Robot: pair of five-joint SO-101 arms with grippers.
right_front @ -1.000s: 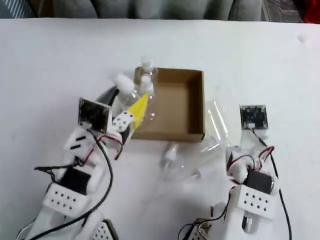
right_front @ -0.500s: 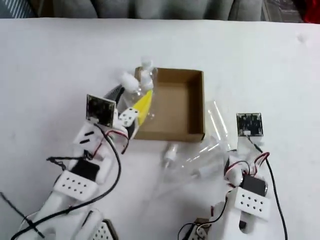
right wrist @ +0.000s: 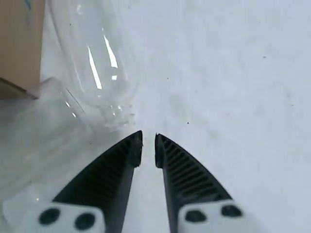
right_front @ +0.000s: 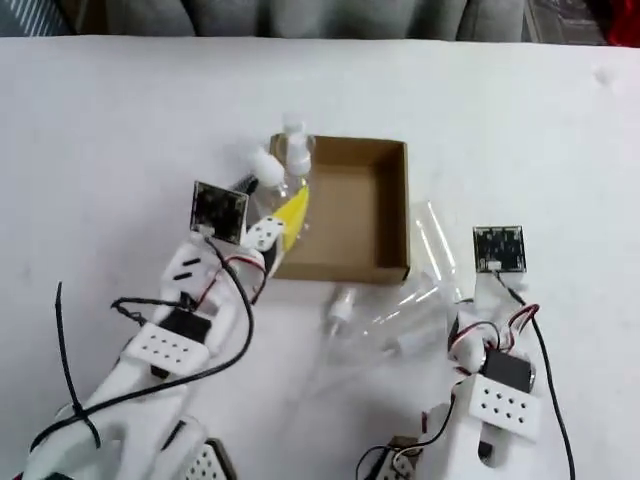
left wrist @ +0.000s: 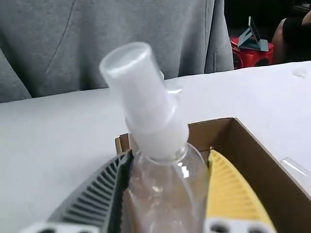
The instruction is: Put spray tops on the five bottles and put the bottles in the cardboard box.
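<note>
A white bench (right_front: 120,120) carries everything. Along its far edge runs grey upholstery (right_front: 300,15), and something red (left wrist: 250,48) sits in the room behind.

The cardboard box (right_front: 350,268) stands open near the middle of the bench. The left tool (right_front: 272,212) is at the box's left wall, its grey and yellow fingers pinching a clear bottle (left wrist: 163,189) by the shoulder. This bottle leans, and its white spray top (left wrist: 143,104) tilts away from the box. Two more white tops (right_front: 296,140) show at the box's far left corner, just beside the held one.

Two loose bottles (right_front: 415,285) lie on the bench by the box's near right corner, with a loose white spray top just in front of the near wall. The right tool (right wrist: 146,148) sits low over the bench with its tips just beside the open neck of one lying bottle. Its fingers are all but pressed together, with a thin slit between them and nothing in it.
</note>
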